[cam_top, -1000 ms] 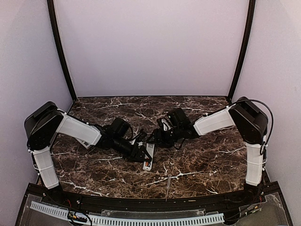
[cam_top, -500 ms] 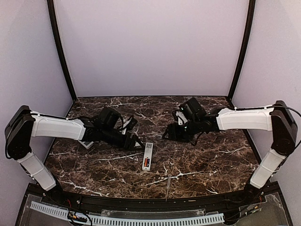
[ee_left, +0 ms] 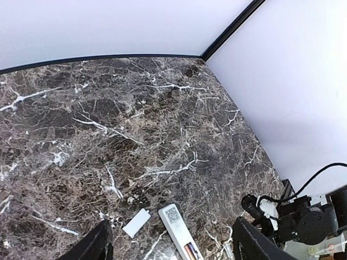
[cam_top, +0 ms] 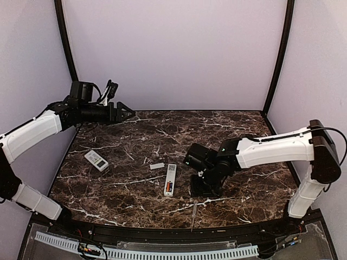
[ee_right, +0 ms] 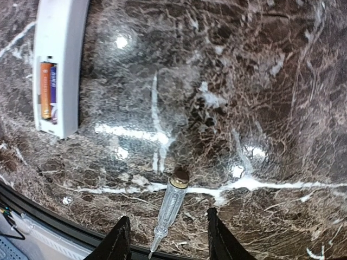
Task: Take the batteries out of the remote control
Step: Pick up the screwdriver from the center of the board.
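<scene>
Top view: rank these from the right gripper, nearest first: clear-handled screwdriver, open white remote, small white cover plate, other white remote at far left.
1. The clear-handled screwdriver, between the right gripper and the near edge.
2. The open white remote, on its left.
3. The small white cover plate, left of that remote's far end.
4. The other white remote, far left.

Far half: open bench top [cam_top: 179, 127] along the far edge; left gripper [cam_top: 127, 112] hangs above the far-left corner.
Centre: 2 obstacles, remote control [cam_top: 170, 179] and cover plate [cam_top: 157, 166], just beside each other.
Left edge: second remote [cam_top: 96, 160], room around it.
Near edge: screwdriver [cam_top: 192, 212] beneath the right gripper [cam_top: 200, 189].
</scene>
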